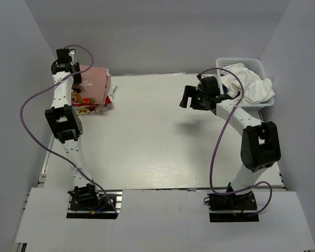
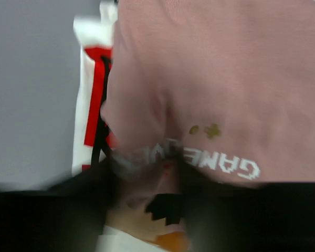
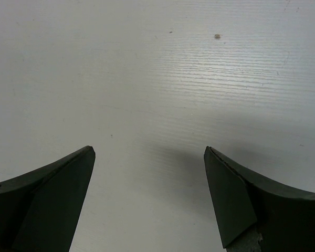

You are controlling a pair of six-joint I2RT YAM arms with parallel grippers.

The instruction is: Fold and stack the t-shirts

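The pink tee (image 1: 96, 80) is seen folded on top of a red-and-white tee (image 2: 94, 79) at the far left corner of the worktop (image 1: 157, 142). The left gripper (image 2: 163, 207) is held close against the pink cloth, and it is half open and opening. The right gripper (image 3: 149, 149) is held wide open above the worktop, near the basket (image 1: 262, 65), in which a white tee (image 1: 249, 84) is heaped.

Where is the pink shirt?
In the top view, the pink shirt lies at the far left corner of the table, on a red and white shirt.
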